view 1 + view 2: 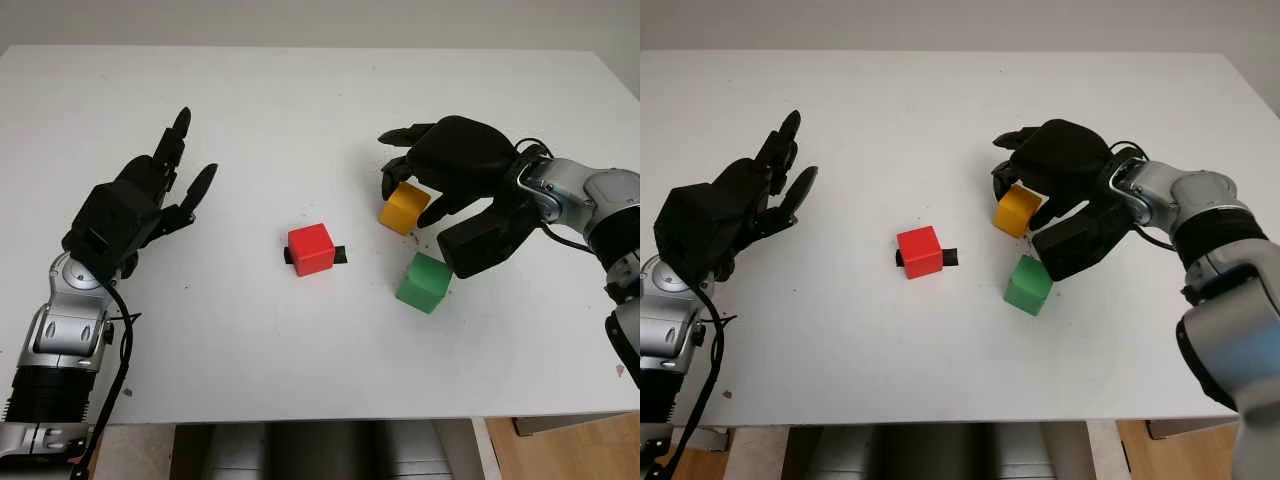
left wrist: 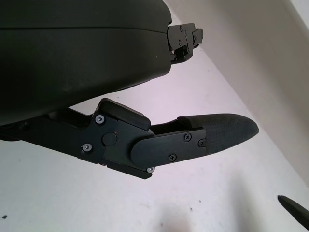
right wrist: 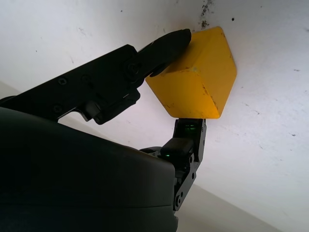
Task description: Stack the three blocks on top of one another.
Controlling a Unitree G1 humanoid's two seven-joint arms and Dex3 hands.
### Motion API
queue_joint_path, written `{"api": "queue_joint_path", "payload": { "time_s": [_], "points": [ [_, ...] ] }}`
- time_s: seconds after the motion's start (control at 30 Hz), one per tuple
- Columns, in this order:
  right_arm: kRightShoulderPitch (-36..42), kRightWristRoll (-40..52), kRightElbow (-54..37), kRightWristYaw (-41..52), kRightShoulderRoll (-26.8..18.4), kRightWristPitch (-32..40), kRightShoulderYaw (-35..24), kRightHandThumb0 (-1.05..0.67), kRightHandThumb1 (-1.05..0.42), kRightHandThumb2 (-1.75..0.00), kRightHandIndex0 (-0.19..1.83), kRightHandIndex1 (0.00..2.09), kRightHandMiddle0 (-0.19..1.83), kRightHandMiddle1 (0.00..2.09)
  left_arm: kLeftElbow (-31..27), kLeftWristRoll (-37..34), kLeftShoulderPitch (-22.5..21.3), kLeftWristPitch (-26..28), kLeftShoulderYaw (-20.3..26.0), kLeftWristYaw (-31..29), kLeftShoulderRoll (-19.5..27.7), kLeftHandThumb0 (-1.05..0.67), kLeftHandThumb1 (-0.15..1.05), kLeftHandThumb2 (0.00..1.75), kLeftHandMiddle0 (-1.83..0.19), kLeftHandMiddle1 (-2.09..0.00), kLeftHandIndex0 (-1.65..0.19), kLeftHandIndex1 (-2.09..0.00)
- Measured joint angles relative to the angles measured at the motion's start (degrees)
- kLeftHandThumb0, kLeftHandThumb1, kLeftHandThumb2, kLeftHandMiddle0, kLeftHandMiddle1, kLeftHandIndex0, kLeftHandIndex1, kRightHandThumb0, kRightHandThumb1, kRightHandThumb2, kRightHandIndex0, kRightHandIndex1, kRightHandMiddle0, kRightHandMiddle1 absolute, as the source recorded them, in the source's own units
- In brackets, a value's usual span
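My right hand (image 1: 412, 195) is shut on the yellow block (image 1: 404, 208), right of the table's middle. In the right wrist view one finger (image 3: 164, 43) presses one side of the yellow block (image 3: 198, 82) and another (image 3: 186, 140) the opposite side. The block is tilted and close to the table. A green block (image 1: 424, 282) sits just in front of that hand, beside its lower finger. The red block (image 1: 311, 249) stands at the table's middle on a black mark (image 1: 340, 256). My left hand (image 1: 190, 160) is open above the table's left side, far from the blocks.
The white table (image 1: 300, 110) stretches wide behind and between the hands. Its front edge (image 1: 330, 415) runs just below the blocks, with the floor beyond. Small dark specks lie around the yellow block.
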Motion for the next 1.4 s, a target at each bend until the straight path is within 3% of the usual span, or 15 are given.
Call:
{"api": "queue_joint_path", "payload": {
  "time_s": [0.5,0.67,0.83,0.9,1.33,1.37,1.4],
  "points": [
    [0.6,16.7,-2.8,20.8,1.4,7.2,-10.7,-0.36,-0.89,-0.06,0.30,0.05,0.61,1.02,0.6,1.0,-0.1,-0.6,0.0,0.5,-0.1,-0.83,1.05,0.62,0.15,-0.05,0.19,-0.04],
    [0.6,24.1,-5.1,29.9,2.6,11.3,-15.3,-0.35,-0.90,-0.05,0.27,0.05,0.50,1.26,0.6,1.0,-0.1,0.0,0.0,1.0,-0.3,-0.83,1.05,0.62,0.14,-0.06,0.19,-0.05],
    [0.7,31.6,-7.7,36.6,4.4,14.6,-20.1,-0.37,-0.90,-0.05,0.27,0.05,0.46,1.33,0.6,2.2,-0.1,-0.2,-0.3,1.7,-0.3,-0.85,1.05,0.64,0.17,-0.05,0.19,-0.05],
    [1.0,34.1,-9.0,39.0,5.1,15.2,-21.5,-0.38,-0.90,-0.06,0.27,0.05,0.44,1.35,0.6,2.4,-0.1,-0.2,-0.5,2.0,-0.4,-0.84,1.05,0.62,0.06,-0.11,0.18,-0.05],
    [4.8,40.1,-24.5,49.7,8.9,19.7,-23.0,-0.38,-0.90,-0.05,0.27,0.05,0.42,1.45,0.5,1.1,-0.1,-0.3,-0.5,2.4,-0.5,-0.83,1.05,0.62,0.15,-0.06,0.19,-0.05],
    [5.1,40.2,-26.0,50.4,9.0,20.6,-22.9,-0.37,-0.90,-0.05,0.27,0.05,0.42,1.45,0.5,1.1,-0.1,-0.4,-0.5,2.4,-0.5,-0.83,1.05,0.62,0.07,-0.10,0.19,-0.05],
    [5.3,40.2,-27.5,51.0,9.2,21.2,-22.9,-0.37,-0.90,-0.05,0.28,0.06,0.42,1.46,0.5,1.0,-0.1,-0.4,-0.5,2.4,-0.5,-0.84,1.05,0.60,0.02,-0.32,0.19,-0.05]
  ]
}}
